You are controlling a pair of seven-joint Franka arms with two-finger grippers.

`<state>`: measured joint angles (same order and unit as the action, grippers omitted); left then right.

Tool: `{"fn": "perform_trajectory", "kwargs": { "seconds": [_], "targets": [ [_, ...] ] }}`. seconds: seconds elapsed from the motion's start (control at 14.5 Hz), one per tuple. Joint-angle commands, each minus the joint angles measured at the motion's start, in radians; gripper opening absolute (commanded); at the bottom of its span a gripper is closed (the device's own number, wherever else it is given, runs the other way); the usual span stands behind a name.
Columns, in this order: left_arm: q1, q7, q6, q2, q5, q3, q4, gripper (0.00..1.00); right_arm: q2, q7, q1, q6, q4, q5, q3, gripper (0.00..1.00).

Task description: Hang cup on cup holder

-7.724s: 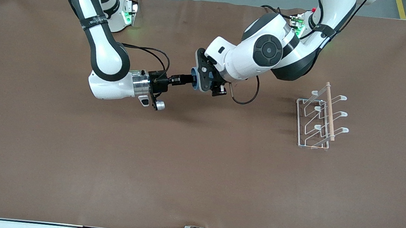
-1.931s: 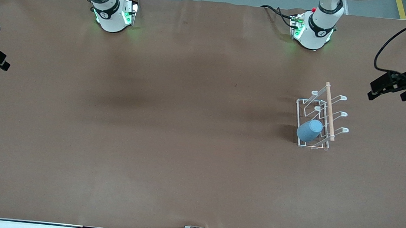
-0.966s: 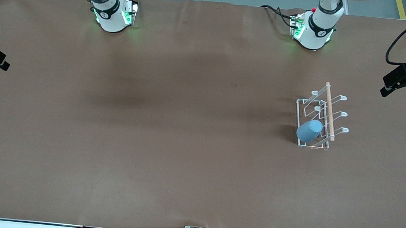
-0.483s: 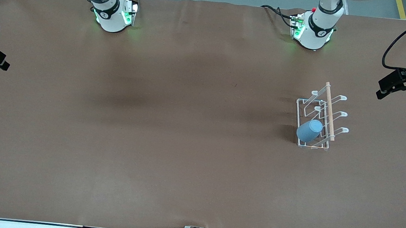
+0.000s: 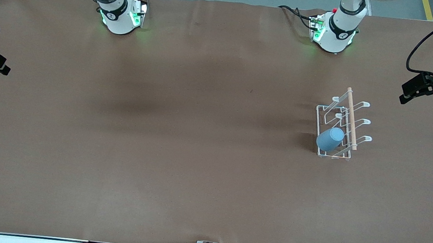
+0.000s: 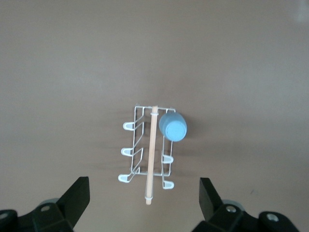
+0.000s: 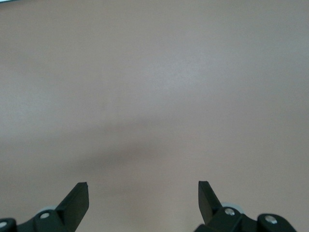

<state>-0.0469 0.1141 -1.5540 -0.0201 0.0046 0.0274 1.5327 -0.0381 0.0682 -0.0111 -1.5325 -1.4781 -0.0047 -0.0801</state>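
The cup [image 5: 330, 138] is hanging on the cup holder [image 5: 351, 117]; both the left claw [image 5: 426, 91] and right claw [image 7: 143, 202] are hovering apart, empty, over opposite surface ends. Nothing seems left to do.

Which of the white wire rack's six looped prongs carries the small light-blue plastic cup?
The prong nearest the front camera in the row toward the right arm's end holds the light-blue plastic cup; the white wire rack's other five are bare.
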Motion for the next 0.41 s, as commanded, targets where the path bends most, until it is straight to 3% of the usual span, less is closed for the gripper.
{"fn": "perform_trajectory", "kwargs": {
  "seconds": [0.0, 0.34],
  "targets": [
    [0.006, -0.028, 0.023, -0.004, -0.009, 0.003, 0.0, 1.0, 0.018, -0.007, 0.003, -0.002, -0.018, -0.003, -0.004, 1.0],
    [0.002, -0.028, 0.023, 0.002, -0.009, 0.003, -0.006, 1.0, 0.018, -0.007, 0.003, -0.002, -0.019, -0.003, -0.004, 1.0]
  ]
}}
